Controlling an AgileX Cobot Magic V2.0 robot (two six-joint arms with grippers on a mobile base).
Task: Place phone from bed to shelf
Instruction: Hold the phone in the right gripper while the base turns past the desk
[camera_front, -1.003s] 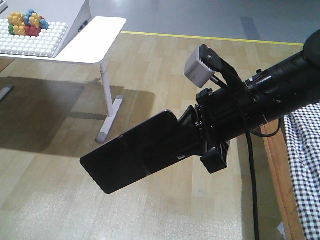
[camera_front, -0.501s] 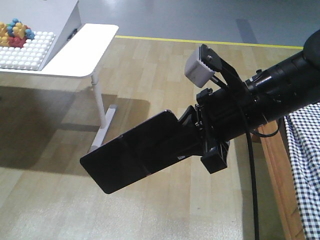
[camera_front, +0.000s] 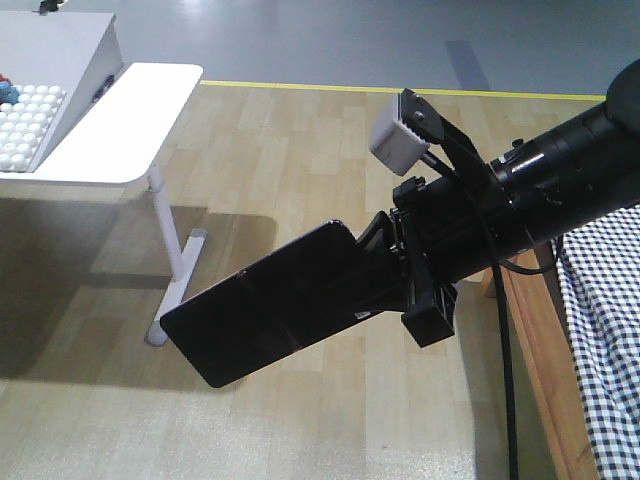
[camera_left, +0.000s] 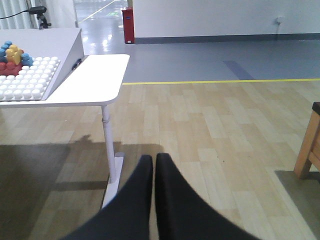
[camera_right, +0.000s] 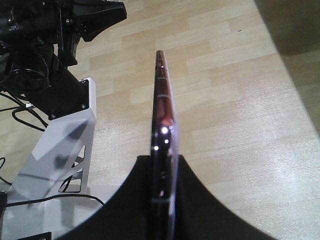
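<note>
The phone is hanging in mid-air over the wooden floor, already off the bed, which is showing only as a strip of checked bedding and wooden frame at the right edge. Its long axis is running from the right gripper out to the left and a little downward, with the free end pointing away from the arm. That gripper is clamping one short end of the phone, and the right wrist view is catching it edge-on, pinched between the two fingers.

The left gripper is carrying nothing, its fingers pressed together. The shelf is not appearing in any view (so which way it lies from the phone cannot be told).

Against the frames a second and half a second ago, the phone and right gripper are sitting at the same spot in the front view, while the white table is sliding leftward. I judge that the whole robot is turning or driving rather than the arm reaching.
</note>
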